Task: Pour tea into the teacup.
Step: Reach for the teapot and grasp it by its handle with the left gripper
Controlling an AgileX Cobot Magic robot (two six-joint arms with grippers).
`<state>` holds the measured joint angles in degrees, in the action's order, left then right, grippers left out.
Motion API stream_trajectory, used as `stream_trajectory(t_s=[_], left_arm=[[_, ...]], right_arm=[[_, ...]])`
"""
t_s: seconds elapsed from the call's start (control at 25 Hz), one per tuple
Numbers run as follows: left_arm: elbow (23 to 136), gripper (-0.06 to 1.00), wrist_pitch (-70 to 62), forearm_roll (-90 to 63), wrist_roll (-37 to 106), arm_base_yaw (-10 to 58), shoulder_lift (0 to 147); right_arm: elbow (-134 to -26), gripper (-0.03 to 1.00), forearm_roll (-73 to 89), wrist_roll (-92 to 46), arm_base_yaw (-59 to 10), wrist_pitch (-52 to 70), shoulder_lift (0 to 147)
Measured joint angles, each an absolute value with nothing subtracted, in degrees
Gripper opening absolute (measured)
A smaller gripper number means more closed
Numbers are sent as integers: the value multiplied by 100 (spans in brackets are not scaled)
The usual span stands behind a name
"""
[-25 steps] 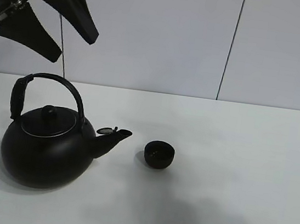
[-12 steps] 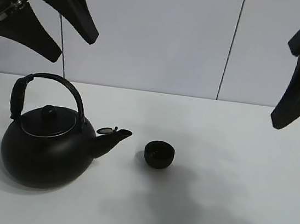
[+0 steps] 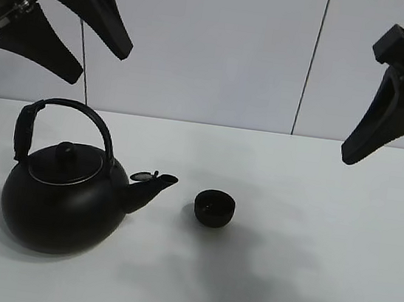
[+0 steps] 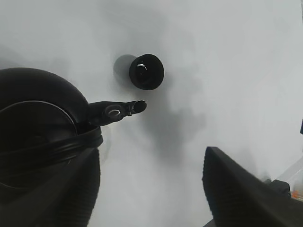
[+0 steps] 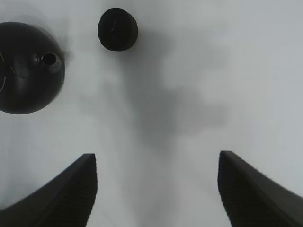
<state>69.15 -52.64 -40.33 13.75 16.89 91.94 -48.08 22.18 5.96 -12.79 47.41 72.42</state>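
Right gripper (image 3: 379,178) enters from the right, jaws spread, empty; left gripper (image 3: 100,67) hangs spread above kettle (image 3: 61,199); teacup (image 3: 214,208) sits on table (image 3: 323,249) just beyond the spout, so pouring is not yet begun.

Large round matte-black kettle (image 3: 61,203), arched handle, knobbed lid, spout pointing right in the high view, standing upright on a plain white tabletop (image 3: 346,188). Behind it a pale grey panelled wall (image 3: 201,46) with thin dark vertical seams.

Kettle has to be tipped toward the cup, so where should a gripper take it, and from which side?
Probably the arched handle, from above: it stands upright over the lid, slim enough to pinch, while the round body looks too wide.
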Motion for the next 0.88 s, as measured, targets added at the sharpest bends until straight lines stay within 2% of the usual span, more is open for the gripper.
stream_trajectory(t_s=[0.88], left_arm=[[6915,46,-5264,-4033,1380,1689,9194]], right_arm=[[-4680,49,2941,596,-1279,4161,7719]])
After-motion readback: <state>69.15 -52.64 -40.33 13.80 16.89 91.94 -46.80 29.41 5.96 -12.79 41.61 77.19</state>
